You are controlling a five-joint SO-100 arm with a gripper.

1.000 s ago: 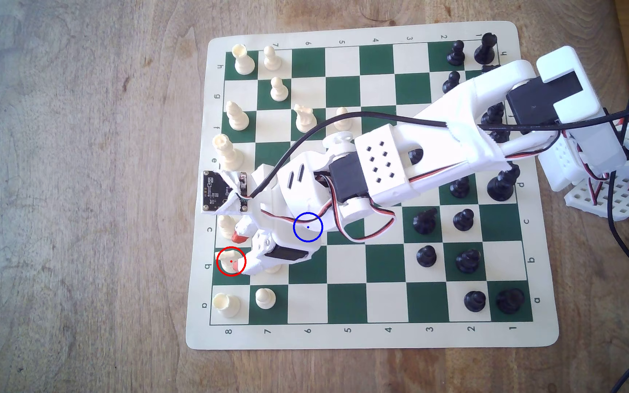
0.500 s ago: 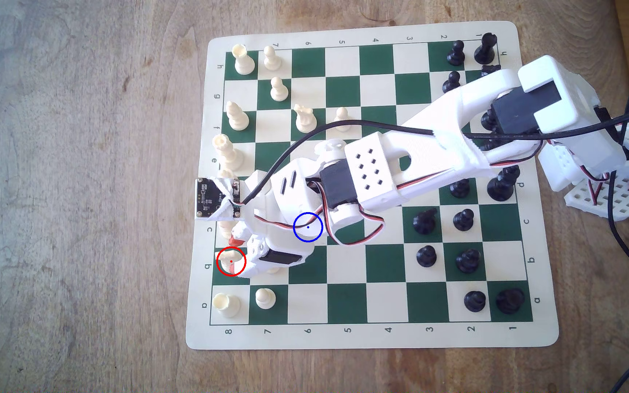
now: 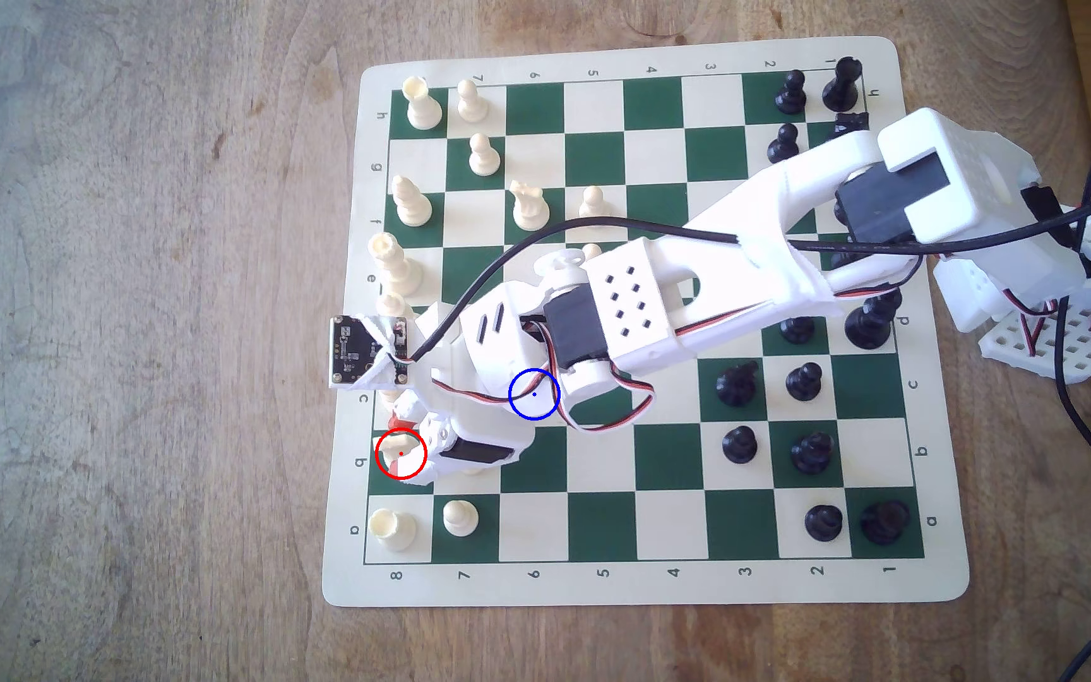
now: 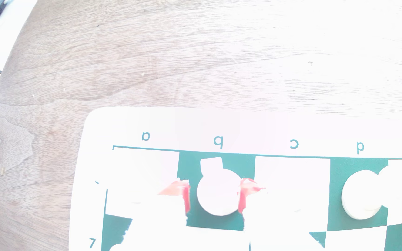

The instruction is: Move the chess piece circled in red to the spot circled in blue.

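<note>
**A:** Over at the b8 corner of the chessboard [image 3: 661, 583], where has the tool [image 3: 404, 441] got to?

**B:** It has crept toward the exterior view's left over the last second, and its red-tipped fingers [image 4: 187, 198] now sit on either side of the cream knight [image 3: 392, 448]. A second ago they were nearer the middle of the board.

**A:** Shut on it?

**B:** Not that I can see. In the wrist view a thin strip of green shows between the left red pad and the knight's [image 4: 218, 193] round base, so the jaws stand slightly apart, bracketing the piece and holding nothing.

**A:** And the knight itself?

**B:** It stands upright on the dark green square ringed in red. My reading is that the approach is done and closing comes next.

**A:** The target?

**B:** The blue-ringed spot [image 3: 534, 394] is two ranks toward the board's middle and one file up in the exterior view, under the arm, so I cannot see the square itself.

**A:** Any boxes or trays?

**B:** None. The pieces stand on the board, which lies on the wooden table [image 3: 136, 328].
</note>
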